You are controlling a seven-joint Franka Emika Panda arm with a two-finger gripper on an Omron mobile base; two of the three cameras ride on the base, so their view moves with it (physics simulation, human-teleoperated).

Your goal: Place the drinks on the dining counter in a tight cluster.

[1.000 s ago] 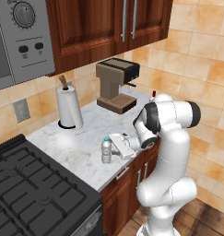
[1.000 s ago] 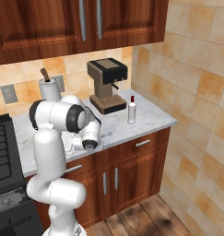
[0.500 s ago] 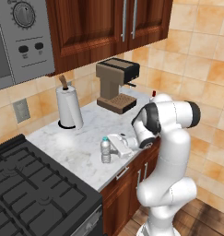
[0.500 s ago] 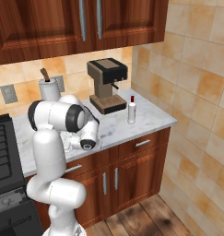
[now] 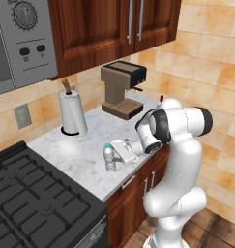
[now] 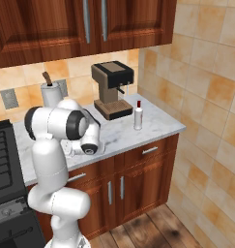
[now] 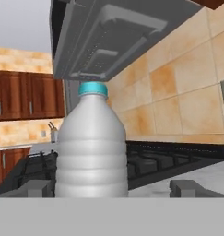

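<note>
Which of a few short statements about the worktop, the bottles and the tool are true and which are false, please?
1. The water bottle stands upright on the marble worktop. True.
2. The tool is shut on the water bottle. False: its fingers stand wide apart, one on each side of the bottle, not clamped.
3. The red-capped white bottle stands near the coffee machine. True.
4. The paper-towel roll lies on its side. False: it stands upright on its holder.
5. The water bottle has a red cap. False: its cap is blue.
</note>
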